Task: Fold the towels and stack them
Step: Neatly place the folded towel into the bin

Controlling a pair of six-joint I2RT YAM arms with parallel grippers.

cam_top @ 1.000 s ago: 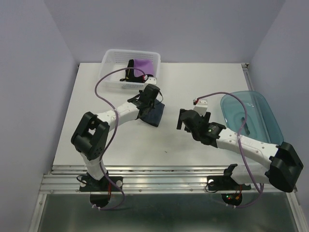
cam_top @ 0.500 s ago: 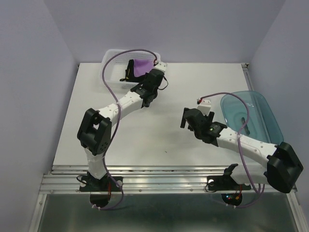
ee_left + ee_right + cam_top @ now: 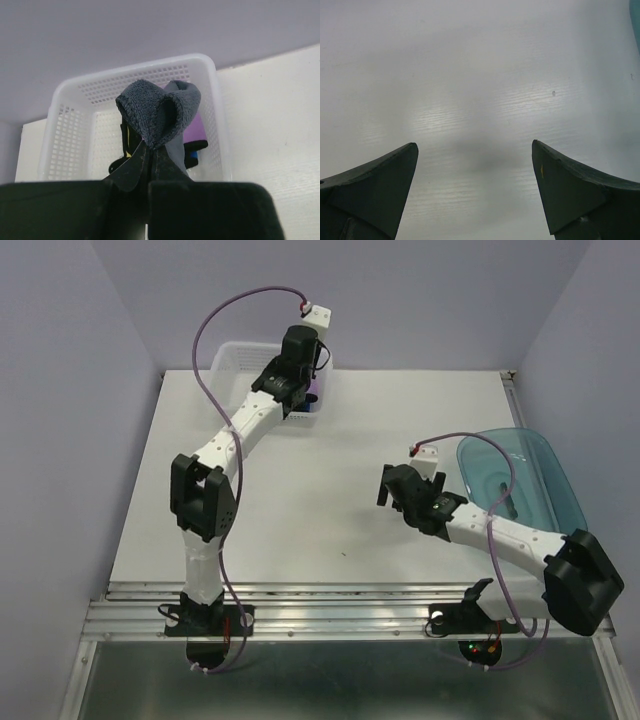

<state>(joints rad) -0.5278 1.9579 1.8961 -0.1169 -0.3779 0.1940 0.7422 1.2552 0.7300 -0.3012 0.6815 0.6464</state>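
The left gripper (image 3: 150, 150) pinched a bunched navy-grey towel (image 3: 157, 112) over the white mesh basket (image 3: 70, 135), upper left overhead; the right gripper (image 3: 474, 145) gaped wide above the table (image 3: 470, 60).

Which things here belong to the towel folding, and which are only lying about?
Job: grey towel, held by left gripper; purple towel and black towel in the basket.
Lying about: basket, tub.

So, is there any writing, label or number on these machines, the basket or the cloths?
No readable text: none on the white mesh plastic basket, the dark navy-grey towel, the translucent blue plastic tub, the left arm or the right arm.
A yellow speck on a right jaw: too small to read.
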